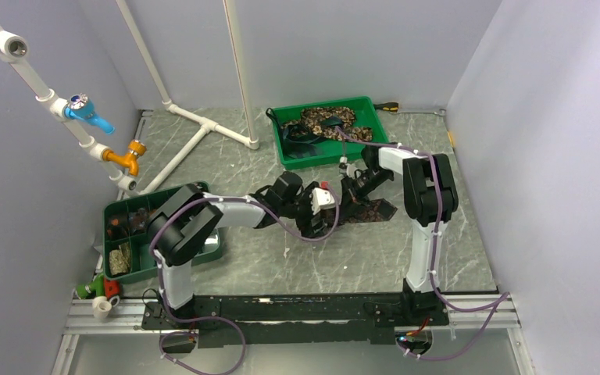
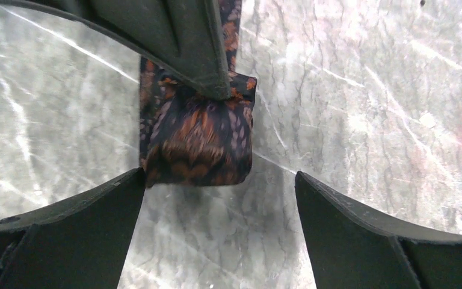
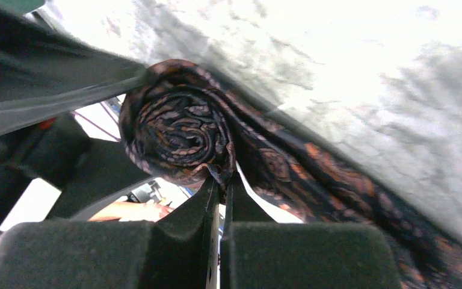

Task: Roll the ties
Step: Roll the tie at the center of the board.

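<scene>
Plainly, right claw (image 3: 219, 186) pinches the rolled dark-brown, orange-patterned fabric tie (image 3: 177, 129), its tail trailing rightward; left claw (image 2: 216, 180) gapes just beside.

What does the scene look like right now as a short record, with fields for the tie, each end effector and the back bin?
tie: partly rolled into a tight coil on the table, with the unrolled tail trailing away
left end effector: open, fingers either side of the coil, not gripping
right end effector: shut, tips pinching the coil's outer edge
back bin: green, holds more ties in a loose heap
</scene>
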Available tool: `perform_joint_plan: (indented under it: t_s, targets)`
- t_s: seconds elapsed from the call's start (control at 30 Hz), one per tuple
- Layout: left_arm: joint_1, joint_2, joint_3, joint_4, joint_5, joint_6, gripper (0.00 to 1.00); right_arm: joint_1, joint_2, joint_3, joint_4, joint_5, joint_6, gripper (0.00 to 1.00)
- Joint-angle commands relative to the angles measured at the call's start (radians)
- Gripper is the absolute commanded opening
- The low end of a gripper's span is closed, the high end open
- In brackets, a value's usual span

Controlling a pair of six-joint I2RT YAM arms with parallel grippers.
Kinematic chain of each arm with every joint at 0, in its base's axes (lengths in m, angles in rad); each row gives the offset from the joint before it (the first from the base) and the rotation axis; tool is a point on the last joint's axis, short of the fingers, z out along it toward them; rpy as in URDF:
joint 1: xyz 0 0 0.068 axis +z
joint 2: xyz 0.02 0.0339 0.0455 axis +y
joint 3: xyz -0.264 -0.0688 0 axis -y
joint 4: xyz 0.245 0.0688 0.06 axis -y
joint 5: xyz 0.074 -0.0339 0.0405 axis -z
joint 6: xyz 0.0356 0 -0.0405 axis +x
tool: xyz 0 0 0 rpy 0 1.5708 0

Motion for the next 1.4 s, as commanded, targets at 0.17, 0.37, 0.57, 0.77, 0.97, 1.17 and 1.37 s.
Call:
perform_joint_plan:
  t_s: [0.17, 0.37, 0.57, 0.77, 0.97, 1.17, 1.37]
  targets:
    - [0.079, -0.165, -0.059, 0.052, 0.174, 0.041, 0.99, -0.018, 0.115, 0.119, 0.060, 0.234, -0.063, 0.00]
    - [0.065, -0.080, -0.050, 0.183, 0.207, 0.084, 1.00, -0.018, 0.152, 0.146, 0.030, 0.254, -0.077, 0.00]
    - [0.027, 0.040, 0.059, 0.215, 0.137, 0.073, 0.98, -0.020, 0.158, 0.134, 0.025, 0.253, -0.092, 0.00]
    - [-0.008, 0.136, 0.095, 0.293, 0.027, -0.014, 0.83, -0.018, 0.164, 0.150, 0.004, 0.233, -0.114, 0.00]
    - [-0.018, 0.187, 0.070, 0.321, 0.006, 0.031, 0.66, -0.014, 0.169, 0.168, -0.021, 0.205, -0.148, 0.00]
    - [-0.020, 0.114, 0.007, 0.174, -0.007, 0.021, 0.30, 0.023, 0.156, 0.194, -0.024, 0.131, -0.167, 0.00]
    - [-0.025, 0.034, -0.066, -0.085, -0.054, -0.017, 0.10, 0.022, 0.096, 0.176, -0.031, 0.038, -0.140, 0.28]
